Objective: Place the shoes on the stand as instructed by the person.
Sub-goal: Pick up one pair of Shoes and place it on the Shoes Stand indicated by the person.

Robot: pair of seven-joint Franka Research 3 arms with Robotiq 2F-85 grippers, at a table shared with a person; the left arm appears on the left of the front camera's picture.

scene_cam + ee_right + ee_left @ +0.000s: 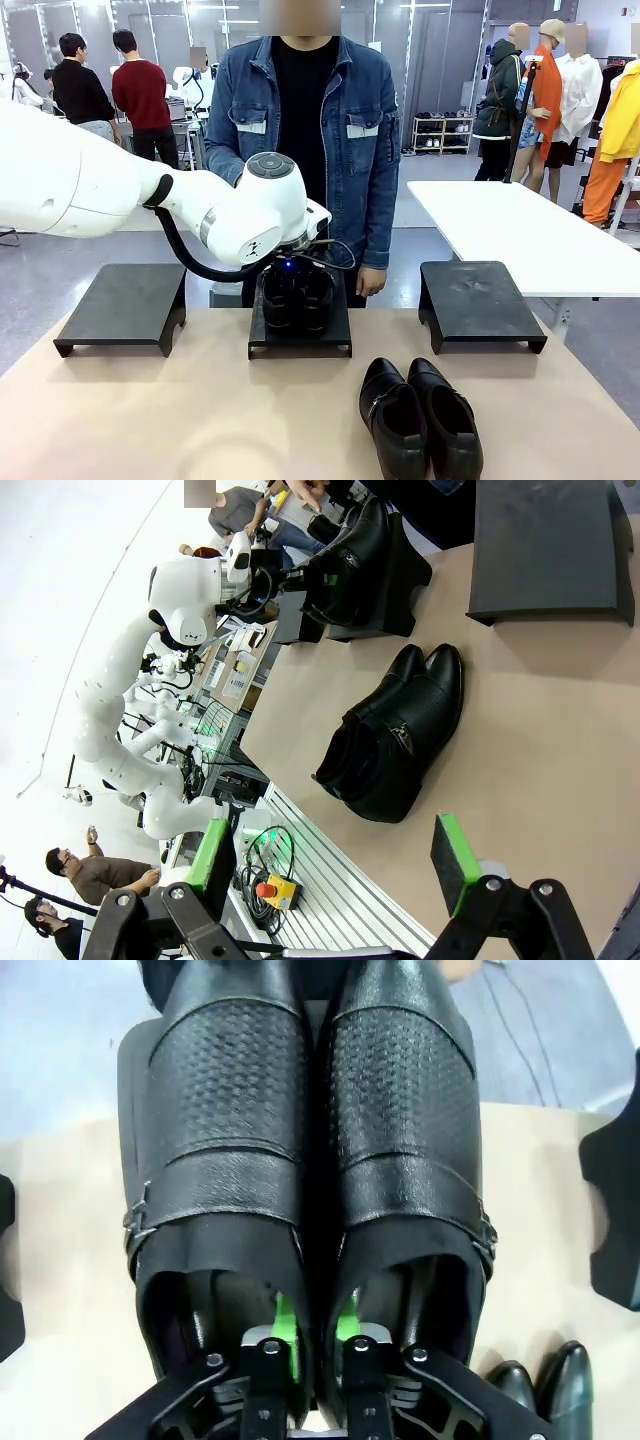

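My left gripper (316, 1328) has one green-padded finger (283, 1322) inside each shoe of the glossy black leather pair (297, 295), which stands on the middle flat black stand (300, 342) at 12 o'clock on the beige table (180, 420). The inner walls of the shoes are between the fingers, but I cannot tell if they are pinched or loose. The second black pair (420, 420) lies at 5 o'clock from this stand. The fingers of my right gripper (330, 870) are spread wide.

Front camera looks across the table (180, 420); both wrist cameras, left very close, apparently share one shoe pair (230, 1110).
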